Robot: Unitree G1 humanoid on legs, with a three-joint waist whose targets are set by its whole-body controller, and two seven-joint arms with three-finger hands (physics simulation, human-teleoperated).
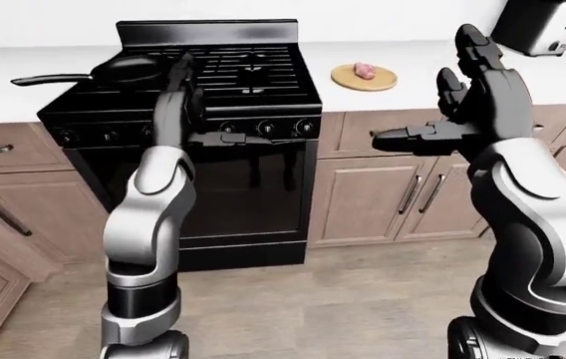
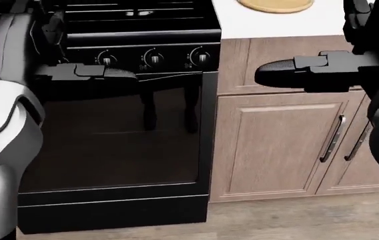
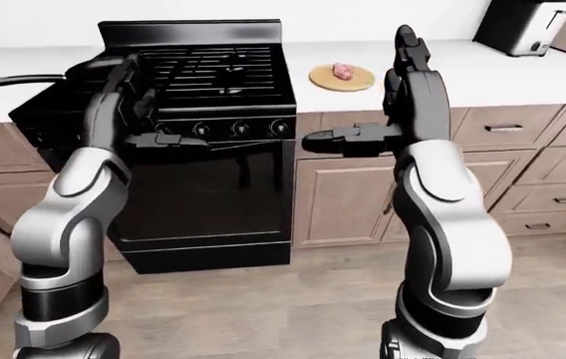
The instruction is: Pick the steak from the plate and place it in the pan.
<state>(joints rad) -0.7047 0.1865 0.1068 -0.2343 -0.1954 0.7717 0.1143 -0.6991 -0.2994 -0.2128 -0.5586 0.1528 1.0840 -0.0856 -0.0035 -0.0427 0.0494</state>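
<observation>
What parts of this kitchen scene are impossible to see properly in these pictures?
- Pan: in the left-eye view the left hand covers its right side; inside unseen.
- Plate: in the head view the top edge cuts it off, so no steak shows there.
- Steak: too small for detail in the eye views.
- Right hand: hides some counter in the right-eye view.
- Toaster: cropped by the left-eye view's edge.

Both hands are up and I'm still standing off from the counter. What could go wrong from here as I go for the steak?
1. The right hand is open and raised between the cameras and the counter; it may hide the steak as you close in.
2. The plate lies loose on the counter, so a sideways touch could push it.
3. The pan sits at the stove's left, its handle pointing left; carrying across, the left hand could get in the way.
</observation>
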